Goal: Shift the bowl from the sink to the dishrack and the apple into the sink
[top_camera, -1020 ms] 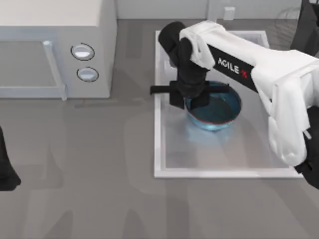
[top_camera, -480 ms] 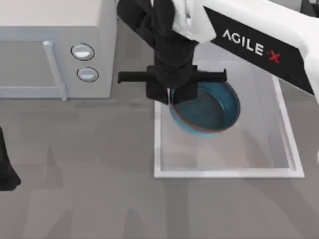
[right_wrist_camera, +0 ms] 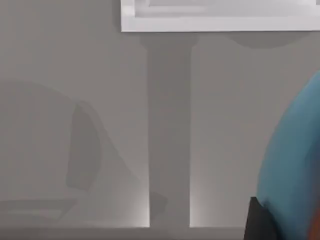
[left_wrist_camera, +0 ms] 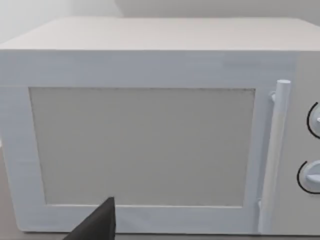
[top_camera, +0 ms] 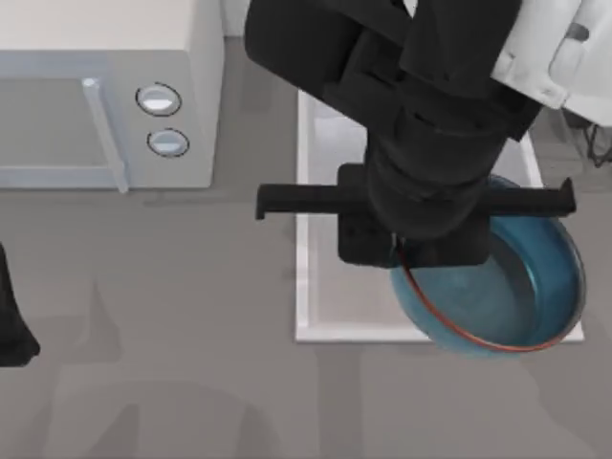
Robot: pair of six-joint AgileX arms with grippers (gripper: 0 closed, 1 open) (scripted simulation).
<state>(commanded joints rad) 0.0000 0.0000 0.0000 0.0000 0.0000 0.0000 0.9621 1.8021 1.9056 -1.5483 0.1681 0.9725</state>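
Note:
The deep blue bowl [top_camera: 502, 292] with its reddish-brown rim hangs lifted over the sink's front right corner. My right gripper [top_camera: 406, 258] is shut on the bowl's left rim, high above the table and close under the top camera. In the right wrist view the bowl [right_wrist_camera: 295, 165] is a blue curve beside a dark fingertip [right_wrist_camera: 260, 222]. The white sink [top_camera: 302, 239] lies below, largely covered by the arm. The apple and the dishrack are hidden or out of view. My left gripper [top_camera: 11, 325] is parked at the table's left edge.
A white microwave [top_camera: 105, 96] with two round knobs [top_camera: 159, 99] stands at the back left, and its door and handle face the left wrist camera [left_wrist_camera: 150, 140]. Bare grey table [top_camera: 153, 382] spreads in front of the microwave and the sink.
My right arm has risen toward the top camera with the bowl in its grip. The bowl has moved out of the sink's middle to the front right.

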